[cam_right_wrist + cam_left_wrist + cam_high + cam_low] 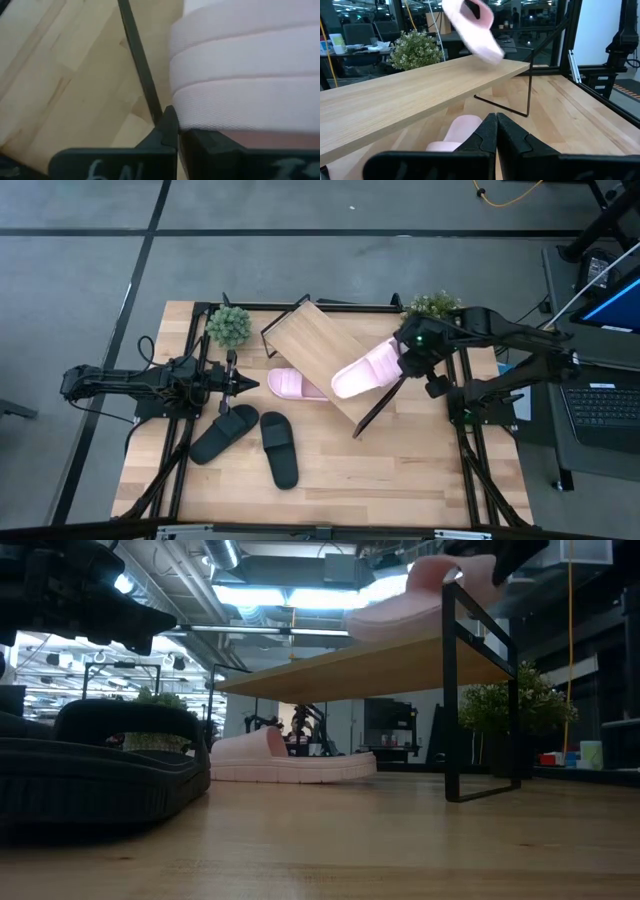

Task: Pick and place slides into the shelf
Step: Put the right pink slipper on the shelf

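The shelf (305, 345) stands slantwise in the middle of the table on its thin black frame. One pale pink slide (362, 370) is over the shelf's right end, with my right gripper (405, 357) shut at its far-right end. The other pink slide (288, 385) lies sole down on the table, partly under the board, and also shows in the left wrist view (460, 131). Two black slides (225, 432) (280, 448) lie sole down near the left front. My left gripper (246, 383) is shut, in the air just left of the pink slide on the table. My right gripper holds the pink slide at its end beside the wide strap (235, 85), coming from the table's right side. The strap covers one finger, so the place of contact is hidden. In the low view the slide (420, 600) is tilted, its lower end down at the board.
Two small potted plants stand at the far edge, one to the left (229, 325) and one to the right (432, 305). The shelf's black leg (140, 65) runs close by my right fingers. Bare tabletop (400, 470) lies toward the near right.
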Controlling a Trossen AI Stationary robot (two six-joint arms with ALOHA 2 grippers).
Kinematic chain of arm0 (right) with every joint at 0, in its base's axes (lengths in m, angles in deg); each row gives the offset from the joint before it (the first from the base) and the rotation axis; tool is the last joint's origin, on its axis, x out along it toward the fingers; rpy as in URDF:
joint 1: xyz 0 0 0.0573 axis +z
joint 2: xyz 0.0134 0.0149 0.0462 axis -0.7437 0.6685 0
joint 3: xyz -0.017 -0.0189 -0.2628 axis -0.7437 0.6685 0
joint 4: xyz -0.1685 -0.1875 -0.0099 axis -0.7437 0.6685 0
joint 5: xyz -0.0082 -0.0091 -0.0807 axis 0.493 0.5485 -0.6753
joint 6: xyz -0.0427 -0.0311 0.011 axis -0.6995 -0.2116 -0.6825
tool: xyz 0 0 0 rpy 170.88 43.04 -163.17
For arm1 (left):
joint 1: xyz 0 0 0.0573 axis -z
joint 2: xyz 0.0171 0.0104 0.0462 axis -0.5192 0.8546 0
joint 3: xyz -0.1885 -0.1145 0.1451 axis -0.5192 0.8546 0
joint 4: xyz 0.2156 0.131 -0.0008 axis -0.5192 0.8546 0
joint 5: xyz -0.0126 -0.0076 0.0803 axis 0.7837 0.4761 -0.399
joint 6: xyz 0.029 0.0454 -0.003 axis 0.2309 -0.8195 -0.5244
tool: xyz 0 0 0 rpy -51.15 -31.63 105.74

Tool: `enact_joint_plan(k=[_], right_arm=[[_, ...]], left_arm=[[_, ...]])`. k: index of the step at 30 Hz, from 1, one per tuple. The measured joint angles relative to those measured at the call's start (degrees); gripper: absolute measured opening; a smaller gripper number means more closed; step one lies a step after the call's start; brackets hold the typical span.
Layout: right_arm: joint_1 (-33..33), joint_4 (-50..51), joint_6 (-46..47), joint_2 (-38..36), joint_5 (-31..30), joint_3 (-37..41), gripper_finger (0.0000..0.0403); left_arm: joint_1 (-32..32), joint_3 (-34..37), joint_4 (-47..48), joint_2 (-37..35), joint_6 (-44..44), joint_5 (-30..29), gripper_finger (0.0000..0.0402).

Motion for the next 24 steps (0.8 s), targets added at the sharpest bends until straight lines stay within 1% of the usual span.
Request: enact_joint_plan(k=[3, 7, 13, 17, 24], right_arm=[[-0.7, 0.4, -1.2, 1.2, 1.1, 0.0, 0.0010], [-1.7, 1.0, -4.8, 2.8, 4.9, 0.0, 0.0010], [-3.7, 1.3, -6.4, 4.9, 5.5, 0.0, 0.0010], [-4.9, 2.0, -9.3, 5.6, 6.3, 0.0, 0.0010], [-7.0, 2.5, -12.0, 5.5, 9.5, 0.0, 0.0010]], left_arm=[[0.0, 0.0, 0.0, 0.0, 0.0, 0.0, 0.0000], [0.0, 0.0, 0.0, 0.0, 0.0, 0.0, 0.0000], [0.0, 0.0, 0.1, 0.0, 0.0, 0.0, 0.0000], [0.0, 0.0, 0.1, 0.0, 0.0, 0.0, 0.0000], [0.0, 0.0, 0.2, 0.0, 0.0, 0.0, 0.0000]])
